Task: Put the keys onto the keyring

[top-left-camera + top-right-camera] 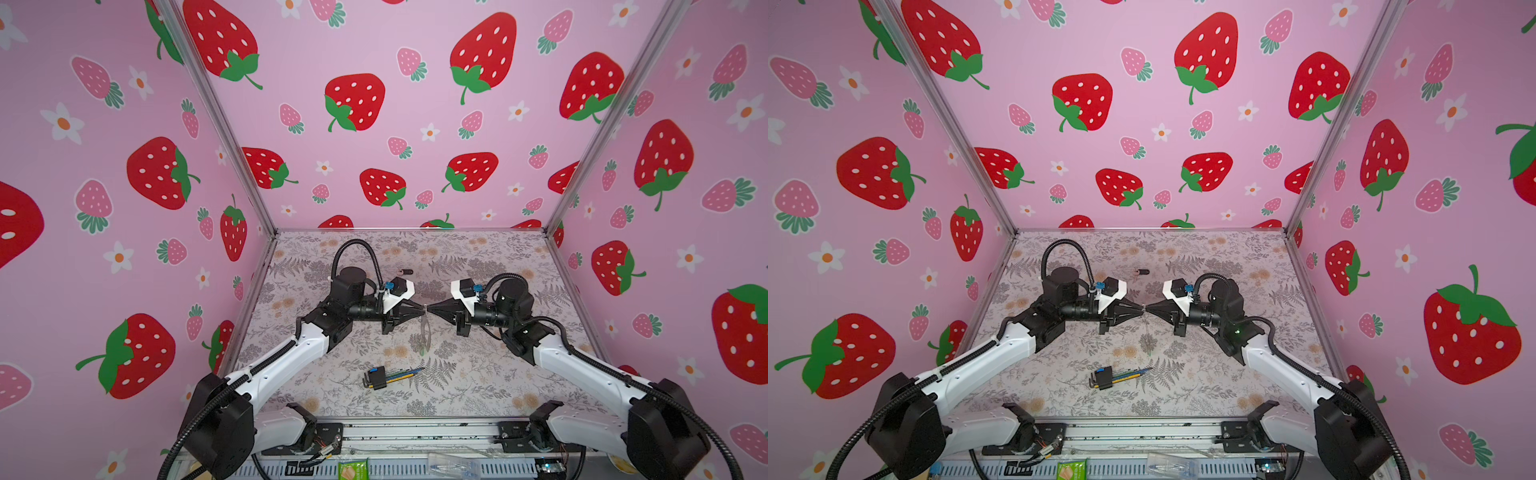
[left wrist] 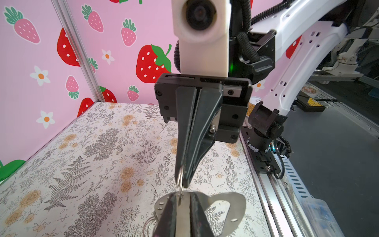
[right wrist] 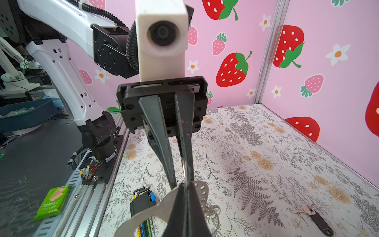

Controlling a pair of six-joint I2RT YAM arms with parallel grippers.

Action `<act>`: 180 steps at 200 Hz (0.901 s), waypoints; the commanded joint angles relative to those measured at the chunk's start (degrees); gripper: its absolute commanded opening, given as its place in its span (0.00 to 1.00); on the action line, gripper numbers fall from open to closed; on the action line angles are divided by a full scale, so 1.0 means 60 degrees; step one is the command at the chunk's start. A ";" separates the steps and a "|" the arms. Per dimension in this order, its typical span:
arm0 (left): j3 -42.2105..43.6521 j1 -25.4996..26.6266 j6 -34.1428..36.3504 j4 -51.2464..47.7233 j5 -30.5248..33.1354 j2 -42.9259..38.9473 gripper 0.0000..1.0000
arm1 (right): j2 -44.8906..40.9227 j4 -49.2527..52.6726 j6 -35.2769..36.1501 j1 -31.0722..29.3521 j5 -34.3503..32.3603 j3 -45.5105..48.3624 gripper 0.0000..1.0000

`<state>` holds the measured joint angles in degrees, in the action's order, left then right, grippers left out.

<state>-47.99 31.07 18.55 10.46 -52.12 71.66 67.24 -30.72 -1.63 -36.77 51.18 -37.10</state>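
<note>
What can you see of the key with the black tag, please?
The key with the black tag is a tiny pink metal key fastened to a longer, flat black tag, seemingly plastic. It lies flat on the flowered table, towards the back wall in both top views, alone; only the table touches it.

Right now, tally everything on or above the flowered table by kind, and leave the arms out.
key with black tag, lying on the table: 1
keyring, hanging above the table: 1
hex wrench bundle, lying on the table: 1
Total: 3
</note>
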 commanded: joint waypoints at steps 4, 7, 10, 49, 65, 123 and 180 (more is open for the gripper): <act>-0.0541 0.0066 0.0280 -0.0091 -0.0226 -0.0061 0.15 | 0.0059 -0.0329 0.0008 -0.0082 0.0269 -0.0126 0.00; -0.0549 0.0071 0.0302 -0.0112 -0.0210 -0.0063 0.15 | 0.0071 -0.0329 0.0000 -0.0082 0.0268 -0.0129 0.00; -0.0547 0.0079 0.0314 -0.0124 -0.0215 -0.0074 0.15 | 0.0079 -0.0329 0.0003 -0.0082 0.0271 -0.0133 0.00; -0.0650 0.0113 0.0506 -0.0299 -0.0099 -0.0122 0.16 | 0.0132 -0.0329 0.0006 -0.0097 0.0315 -0.0148 0.00; -0.0683 0.0145 0.0556 -0.0361 -0.0103 -0.0093 0.14 | 0.0129 -0.0342 0.0008 -0.0100 0.0310 -0.0145 0.00; -0.1026 0.0342 0.1400 -0.1189 0.0160 -0.0113 0.00 | 0.0069 -0.0102 0.0228 -0.0111 0.0082 -0.0093 0.02; -0.1444 0.0807 0.4218 -0.2801 0.1892 -0.0600 0.00 | -0.1185 0.1374 0.1926 0.0046 -0.1735 0.0209 0.25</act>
<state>-53.74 34.35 32.95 -1.63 -45.08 70.54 64.53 -26.24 3.68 -36.97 46.81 -36.77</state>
